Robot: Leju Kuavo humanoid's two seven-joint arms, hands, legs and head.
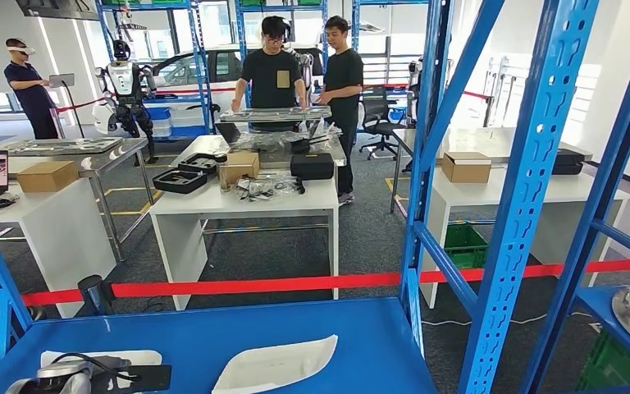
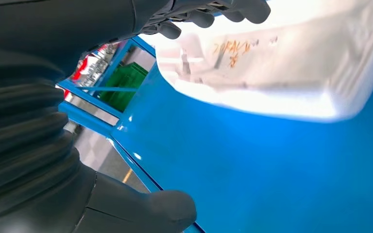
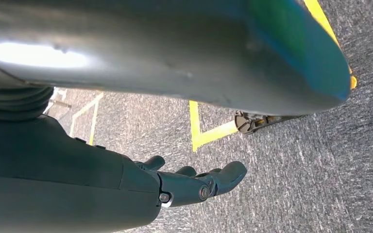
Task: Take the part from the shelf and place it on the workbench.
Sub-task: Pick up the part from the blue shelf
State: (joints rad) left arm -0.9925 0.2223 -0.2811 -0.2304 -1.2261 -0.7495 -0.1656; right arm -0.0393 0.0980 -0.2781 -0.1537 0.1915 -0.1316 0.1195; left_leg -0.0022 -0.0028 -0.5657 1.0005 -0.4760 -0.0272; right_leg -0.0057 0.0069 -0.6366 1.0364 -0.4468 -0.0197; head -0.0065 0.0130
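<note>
Lying flat on blue shelf (image 1: 213,336), white curved part (image 1: 275,365), orange scrawl

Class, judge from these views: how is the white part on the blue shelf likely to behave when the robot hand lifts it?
The white part looks thin and shell-like, so probably light, perhaps flexing slightly. Its glossy surface may slip between fingers. Lying flat on the blue shelf, it seems unlikely to roll.

White, flat, leaf-shaped part (image 1: 275,364) lying on the blue shelf (image 1: 213,336), near its front edge at centre; a second pale part (image 1: 98,359) lies towards the front-left corner.
</note>
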